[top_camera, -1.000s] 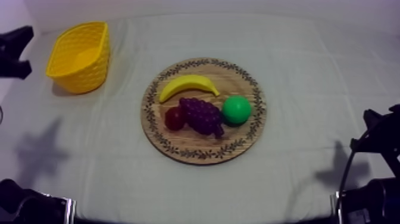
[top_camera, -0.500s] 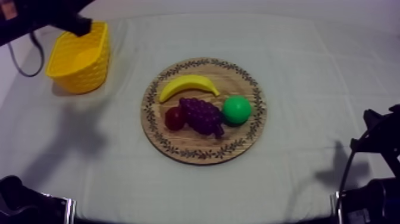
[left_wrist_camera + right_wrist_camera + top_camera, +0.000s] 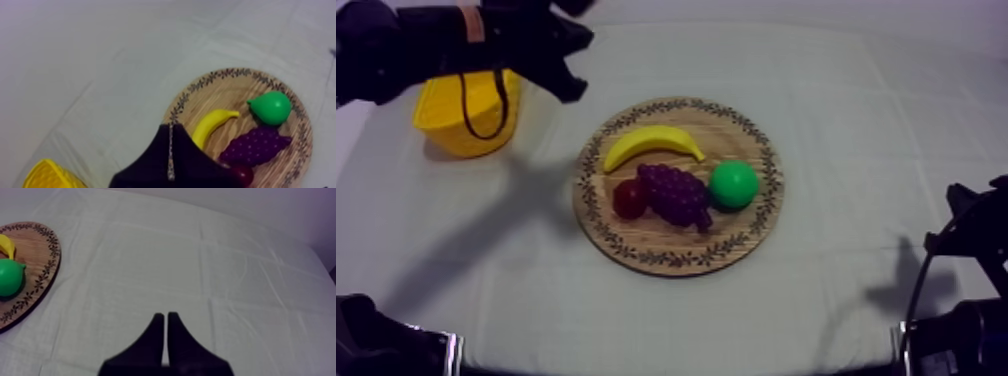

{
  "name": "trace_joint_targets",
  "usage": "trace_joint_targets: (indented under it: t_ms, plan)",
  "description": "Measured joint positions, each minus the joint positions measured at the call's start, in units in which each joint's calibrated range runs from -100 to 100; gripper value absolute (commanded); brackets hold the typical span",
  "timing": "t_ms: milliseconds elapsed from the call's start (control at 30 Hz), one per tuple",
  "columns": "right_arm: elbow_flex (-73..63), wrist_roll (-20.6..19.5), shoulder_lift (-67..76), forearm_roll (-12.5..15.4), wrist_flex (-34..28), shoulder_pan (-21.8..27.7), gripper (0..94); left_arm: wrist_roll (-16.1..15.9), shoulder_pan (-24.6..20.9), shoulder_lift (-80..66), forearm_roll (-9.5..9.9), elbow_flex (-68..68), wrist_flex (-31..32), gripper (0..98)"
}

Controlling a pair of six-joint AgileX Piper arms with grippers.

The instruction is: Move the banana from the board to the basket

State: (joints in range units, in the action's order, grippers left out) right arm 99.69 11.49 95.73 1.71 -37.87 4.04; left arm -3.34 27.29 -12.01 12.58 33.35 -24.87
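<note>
Yellow basket (image 3: 441,122) near cloth's (image 3: 856,150) left edge

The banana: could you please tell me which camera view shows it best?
The top view: the whole banana lies unobstructed on the board. In the left wrist view the left gripper hides one end; the right wrist view catches its tip at the board's rim.

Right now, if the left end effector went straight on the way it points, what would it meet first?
Probably the board, at its rim beside the banana: the tip of the shut left end effector lies over that rim. Depth is unclear, so it might touch the cloth just short.
</note>
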Motion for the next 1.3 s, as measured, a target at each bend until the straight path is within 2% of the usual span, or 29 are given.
trace_joint_targets:
  t_ms: [233,367,567,867,900,967,1000,1067,1167,1300]
  plan:
    - [0.0,0.0,0.0,0.0,0.0,0.0,0.3,-4.47,1.21,3.75,-0.35,-1.26,-2.15,1.5]
    - [0.0,0.0,0.0,0.0,0.0,0.0,0.3,-5.96,1.21,5.89,-0.62,-1.34,-4.42,1.8]
    - [0.0,0.0,0.0,0.0,0.0,0.0,0.3,-6.51,0.94,8.12,-0.79,2.23,-4.45,2.4]
    - [0.0,0.0,0.0,0.0,0.0,0.0,0.3,-5.44,1.59,9.75,-0.72,4.05,-3.7,3.1]
    - [0.0,0.0,0.0,0.0,0.0,0.0,0.3,-5.17,1.64,9.9,-0.54,4.2,-3.35,11.7]
    - [0.0,0.0,0.0,0.0,0.0,0.0,0.3,-4.39,1.64,10.04,0.18,4.74,-2.51,39.9]
    - [0.0,0.0,0.0,0.0,0.0,0.0,0.3,-3.68,1.64,10.13,0.81,5.22,-2.19,50.6]
    - [0.0,0.0,0.0,0.0,0.0,0.0,0.3,-2.21,1.7,10.23,1.92,5.88,-2.37,63.5]
    - [0.0,0.0,0.0,0.0,0.0,0.0,0.3,-0.23,1.74,10.36,3.22,5.39,-2.25,71.1]
    - [0.0,0.0,0.0,0.0,0.0,0.0,0.3,1.31,1.6,10.66,2.66,2.46,-5.16,69.6]
